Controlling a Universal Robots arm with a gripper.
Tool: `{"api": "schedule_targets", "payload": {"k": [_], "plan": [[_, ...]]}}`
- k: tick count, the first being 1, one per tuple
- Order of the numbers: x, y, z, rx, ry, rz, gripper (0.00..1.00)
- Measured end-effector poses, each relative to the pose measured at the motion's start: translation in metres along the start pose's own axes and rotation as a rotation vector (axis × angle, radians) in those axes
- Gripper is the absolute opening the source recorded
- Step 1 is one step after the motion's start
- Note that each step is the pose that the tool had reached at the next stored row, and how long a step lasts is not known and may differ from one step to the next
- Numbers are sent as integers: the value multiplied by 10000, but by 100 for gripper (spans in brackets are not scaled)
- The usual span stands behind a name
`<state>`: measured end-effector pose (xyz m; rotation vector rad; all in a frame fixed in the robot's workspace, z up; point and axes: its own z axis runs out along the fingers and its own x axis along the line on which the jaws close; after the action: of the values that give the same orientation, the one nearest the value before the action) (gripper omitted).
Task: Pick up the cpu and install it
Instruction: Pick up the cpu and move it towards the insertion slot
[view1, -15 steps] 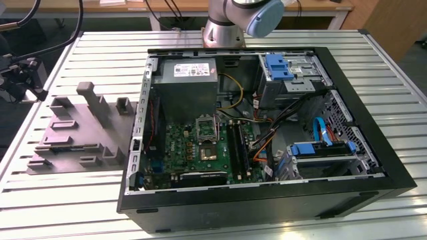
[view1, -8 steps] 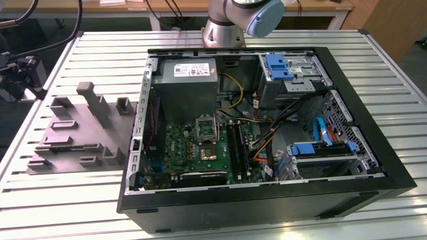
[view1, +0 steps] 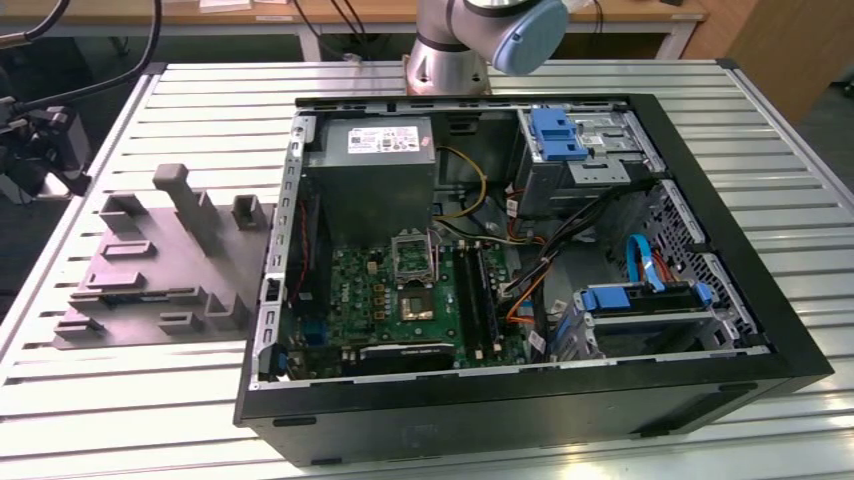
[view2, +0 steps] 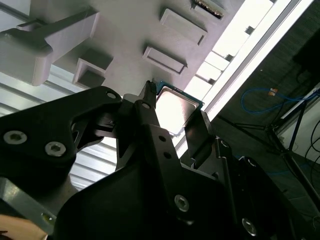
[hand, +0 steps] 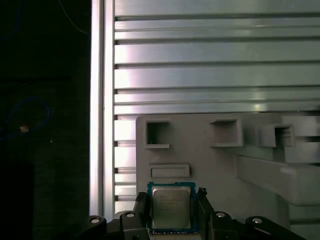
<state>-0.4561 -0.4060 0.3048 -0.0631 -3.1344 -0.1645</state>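
In the first wrist view the black two-fingered claw (hand: 171, 199) is clamped on opposite edges of the small flat square cpu with its silvery metal top (hand: 171, 210); the chip is held above the grey moulded plastic tray (hand: 200, 150); the tray lies on the slatted aluminium counter (hand: 200, 75).

Open PC case (view1: 534, 410) w/ motherboard (view1: 360, 290) & power supply (view1: 380, 185) inside; grey tray (view1: 134, 300) beside it, exterior view's left, on slatted table (view1: 134, 400).
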Motion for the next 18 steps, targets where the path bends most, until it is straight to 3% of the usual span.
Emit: {"api": "schedule_targets", "payload": {"k": [5,6,11,18], "plan": [[0,5,-43,0,0,0,48],[1,13,-127,-1,-1,0,48],[1,19,-181,0,0,0,48],[-71,23,-181,-1,0,0,48]]}}
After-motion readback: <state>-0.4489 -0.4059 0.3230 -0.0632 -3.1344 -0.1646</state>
